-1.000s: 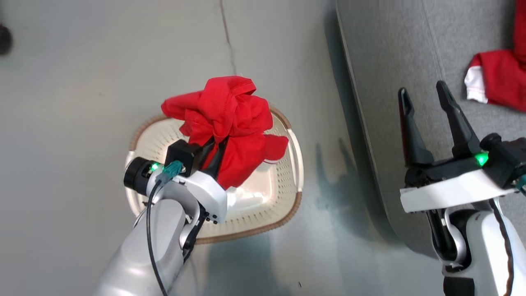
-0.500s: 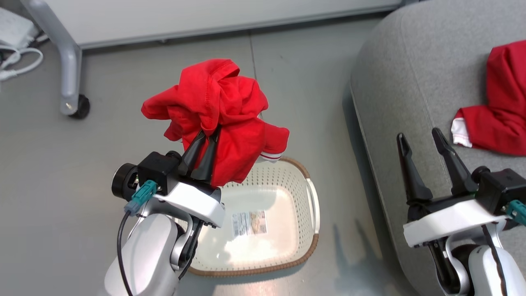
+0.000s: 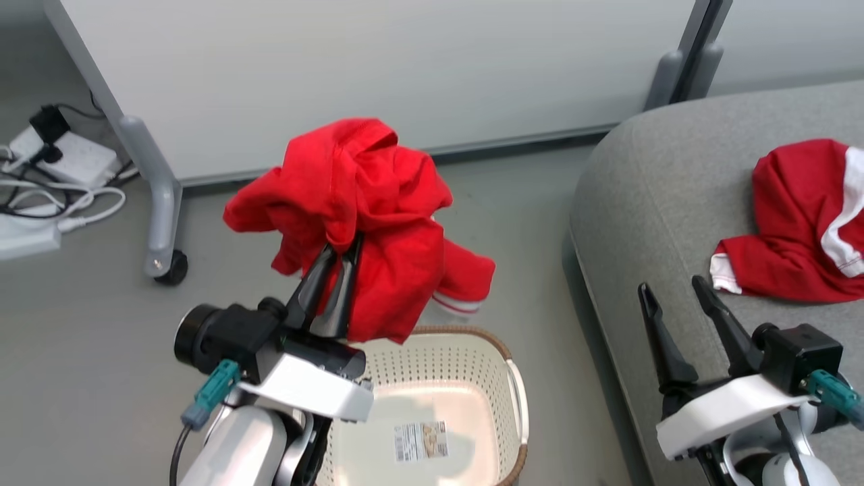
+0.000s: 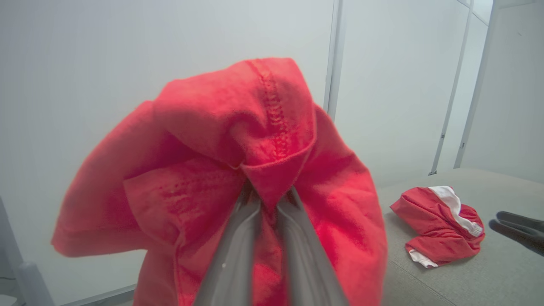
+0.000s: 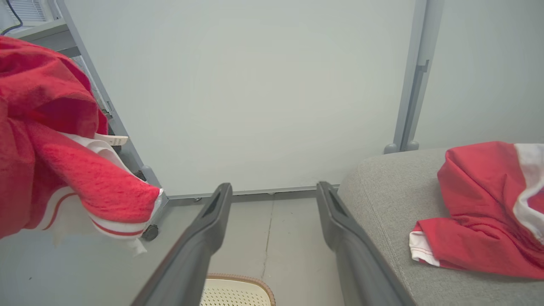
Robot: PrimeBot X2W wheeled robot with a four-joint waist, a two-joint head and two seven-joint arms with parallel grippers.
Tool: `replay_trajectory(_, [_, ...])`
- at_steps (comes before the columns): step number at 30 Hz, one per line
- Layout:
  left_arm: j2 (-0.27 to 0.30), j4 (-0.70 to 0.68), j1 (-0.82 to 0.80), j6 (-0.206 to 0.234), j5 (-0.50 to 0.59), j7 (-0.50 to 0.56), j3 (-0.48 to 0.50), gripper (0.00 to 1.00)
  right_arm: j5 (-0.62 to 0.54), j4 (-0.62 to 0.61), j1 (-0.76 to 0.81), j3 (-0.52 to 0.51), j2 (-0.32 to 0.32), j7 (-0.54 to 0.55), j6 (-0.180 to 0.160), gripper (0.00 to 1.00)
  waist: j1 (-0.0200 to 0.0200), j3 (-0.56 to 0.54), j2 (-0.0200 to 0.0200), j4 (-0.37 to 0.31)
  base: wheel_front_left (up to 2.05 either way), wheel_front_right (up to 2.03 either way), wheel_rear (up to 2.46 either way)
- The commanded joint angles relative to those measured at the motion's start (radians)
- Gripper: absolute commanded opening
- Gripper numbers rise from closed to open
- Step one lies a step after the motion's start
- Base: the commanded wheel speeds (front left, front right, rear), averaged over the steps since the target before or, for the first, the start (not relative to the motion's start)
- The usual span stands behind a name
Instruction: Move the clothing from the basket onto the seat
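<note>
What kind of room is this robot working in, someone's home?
Probably a lab or test room staged as a home: a wheeled white partition and loose power strips, beside a grey seat and a laundry basket.

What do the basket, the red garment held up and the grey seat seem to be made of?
Basket: cream moulded plastic, slightly glossy, judging by its regular punched holes; the brown rim looks woven, perhaps imitation. Red garment: soft matte knit, probably cotton; it crumples and shows stitched hems. Seat: grey matte woven upholstery, finely grained.

white partition [image 3: 378, 61] on castor [image 3: 169, 268] | power strip [image 3: 74, 158], cables [image 3: 30, 199] | grey floor [image 3: 67, 351]
</note>
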Motion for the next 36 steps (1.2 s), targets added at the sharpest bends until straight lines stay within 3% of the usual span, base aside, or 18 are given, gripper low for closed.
replay_trajectory(1, [0.007, -0.027, 0.023, 0.011, -0.002, 0.005, 0.002, 0.0, 0.003, 0.0, 0.02, 0.002, -0.006, 0.005, 0.0, 1.0, 0.0, -0.038, 0.0, -0.003, 0.0, 0.0, 0.0])
replay_trajectory(13, [0.045, -0.171, 0.153, 0.04, -0.009, 0.061, -0.018, 0.0, 0.016, -0.024, 0.089, -0.001, -0.006, 0.025, 0.0, 1.0, 0.0, -0.099, 0.0, -0.001, 0.0, 0.0, 0.0])
replay_trajectory(30, [0.057, -0.181, 0.14, 0.04, -0.022, 0.069, -0.029, 0.0, 0.06, -0.05, 0.058, 0.015, -0.006, 0.026, 0.0, 1.0, 0.0, -0.1, 0.0, 0.013, 0.0, 0.0, 0.0])
replay_trajectory(36, [0.056, -0.182, 0.136, 0.04, -0.023, 0.066, -0.037, 0.0, 0.134, -0.063, -0.027, 0.151, -0.005, 0.02, 0.0, 1.0, 0.0, -0.099, 0.0, 0.012, 0.0, 0.0, 0.0])
